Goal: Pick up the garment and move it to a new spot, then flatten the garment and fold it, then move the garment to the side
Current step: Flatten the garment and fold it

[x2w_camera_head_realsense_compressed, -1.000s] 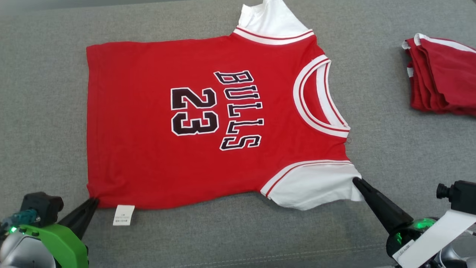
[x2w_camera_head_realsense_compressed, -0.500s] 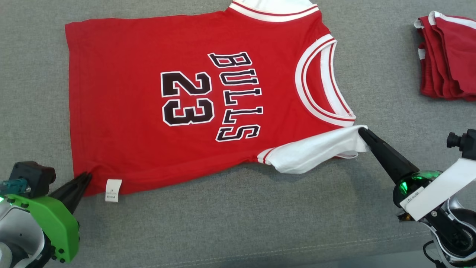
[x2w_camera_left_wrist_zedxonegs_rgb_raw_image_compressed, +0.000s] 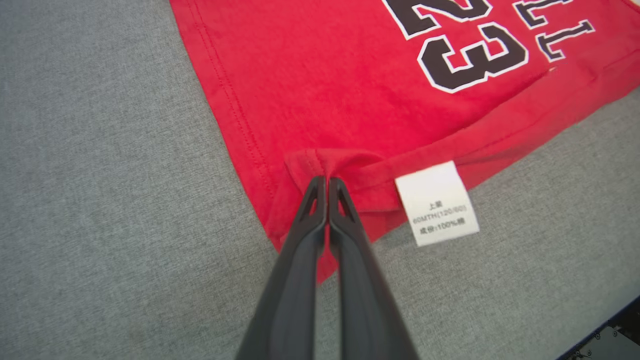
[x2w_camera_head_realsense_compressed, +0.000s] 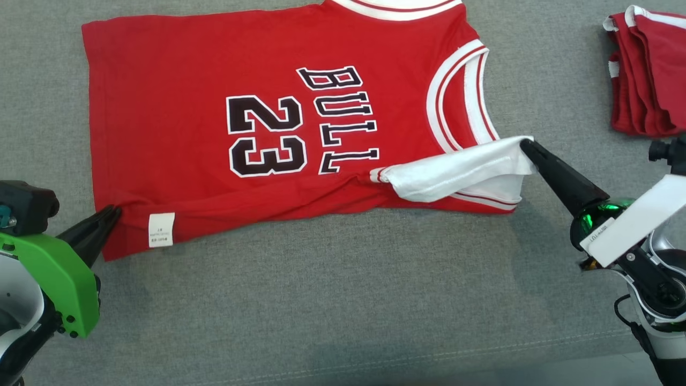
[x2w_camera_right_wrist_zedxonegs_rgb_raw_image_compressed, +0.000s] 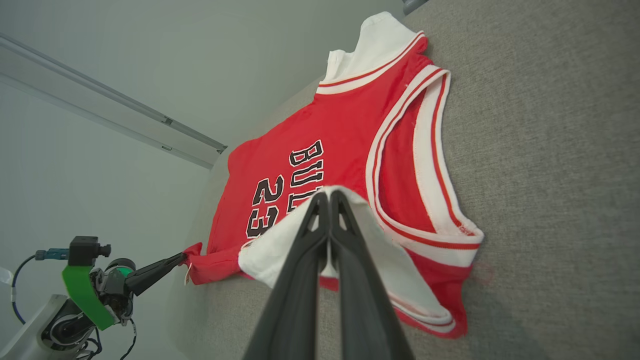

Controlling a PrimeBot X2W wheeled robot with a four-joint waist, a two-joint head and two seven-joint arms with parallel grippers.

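Jersey (x2w_camera_head_realsense_compressed: 214, 134), red with white trim, lies spread on grey fabric (x2w_camera_head_realsense_compressed: 321, 300) in the head view, neck toward the right. The left gripper (x2w_camera_head_realsense_compressed: 114, 211) has its fingers pressed together on the near hem corner. The right gripper (x2w_camera_head_realsense_compressed: 524, 143) is clamped the same way on the near white sleeve (x2w_camera_head_realsense_compressed: 455, 171), which is raised and doubled over the red body. The near edge between the two grips is turned up in a long fold. Black print reads "23" and "BULL"; the fold covers whatever follows. A white label (x2w_camera_head_realsense_compressed: 161, 230) hangs at the hem, its print too small to read. A stack (x2w_camera_head_realsense_compressed: 648, 69) of red garments sits well apart at the right.

In the left wrist view, the left gripper (x2w_camera_left_wrist_zedxonegs_rgb_raw_image_compressed: 327, 181) nips a bunched pinch of the jersey (x2w_camera_left_wrist_zedxonegs_rgb_raw_image_compressed: 325, 75) at its hem corner, fingers tight together. The label (x2w_camera_left_wrist_zedxonegs_rgb_raw_image_compressed: 437, 205), just beside the fingertips, reads "60MTH(120/60)" and "100%" among small characters. "23" shows above.

In the right wrist view, the right gripper (x2w_camera_right_wrist_zedxonegs_rgb_raw_image_compressed: 327, 195) grips the sleeve (x2w_camera_right_wrist_zedxonegs_rgb_raw_image_compressed: 270, 250) edge, fingers closed on it, held over the jersey (x2w_camera_right_wrist_zedxonegs_rgb_raw_image_compressed: 350, 135). "23" and "BU" are legible. The left gripper (x2w_camera_right_wrist_zedxonegs_rgb_raw_image_compressed: 179, 258) holds the hem corner.
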